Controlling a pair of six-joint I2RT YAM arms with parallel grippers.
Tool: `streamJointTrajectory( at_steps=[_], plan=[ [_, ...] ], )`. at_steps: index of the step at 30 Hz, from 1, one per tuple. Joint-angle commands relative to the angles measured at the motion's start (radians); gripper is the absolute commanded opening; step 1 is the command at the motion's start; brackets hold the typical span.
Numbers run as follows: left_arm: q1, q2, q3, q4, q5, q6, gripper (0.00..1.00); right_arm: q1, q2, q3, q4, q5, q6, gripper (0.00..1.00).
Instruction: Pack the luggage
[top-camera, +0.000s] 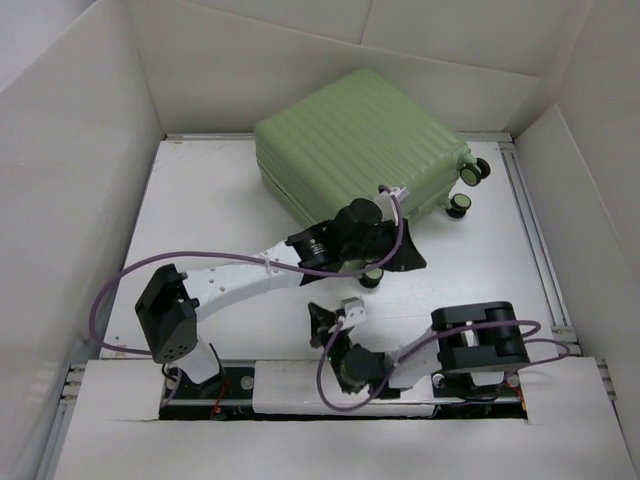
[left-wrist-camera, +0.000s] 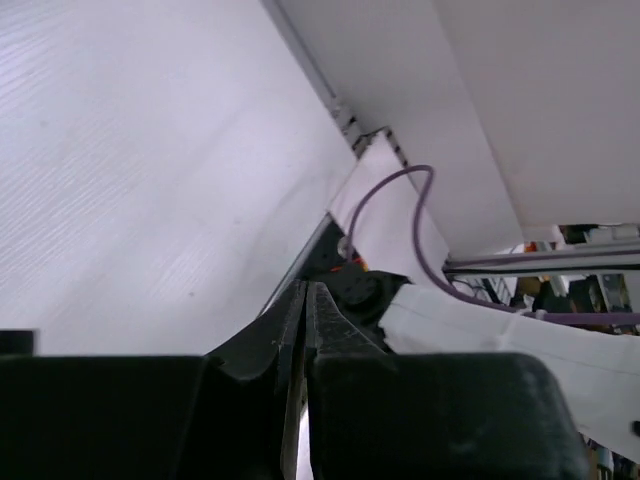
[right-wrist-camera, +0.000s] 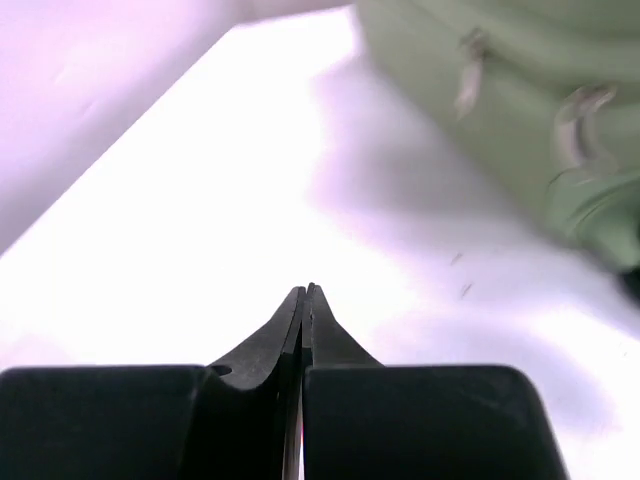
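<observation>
Luggage (top-camera: 355, 140) lies shut and flat at the far edge of the bench (top-camera: 210, 210), nearer the far right corner, set askew so that its caster wheels (top-camera: 476, 170) face the right edge. One more wheel (top-camera: 372, 277) peeks out at the case's near corner, just under the left arm. That arm reaches from the near left corner across to mid-bench, and the left tool (left-wrist-camera: 305, 292) sits just beside the case's near corner with its fingers pressed together on nothing. Whether it touches the shell cannot be told. The right tool (right-wrist-camera: 305, 292) is low over the bench by the near edge, well short of the case and aimed past its left side – its fingers are likewise pressed together and hold nothing. A purple cable (left-wrist-camera: 420, 215) loops along each arm.
</observation>
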Motion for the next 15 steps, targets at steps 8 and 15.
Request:
streamJointTrajectory(
  at_steps=[8, 15],
  plan=[
    [-0.037, 0.033, 0.105, 0.109, 0.018, -0.037, 0.0, 0.044, 0.048, 0.04, 0.102, -0.028, -0.042, 0.0],
    [-0.051, -0.097, 0.125, -0.051, -0.272, 0.087, 0.07, 0.021, -0.052, -0.122, 0.085, -0.038, 0.109, 0.04]
  ],
)
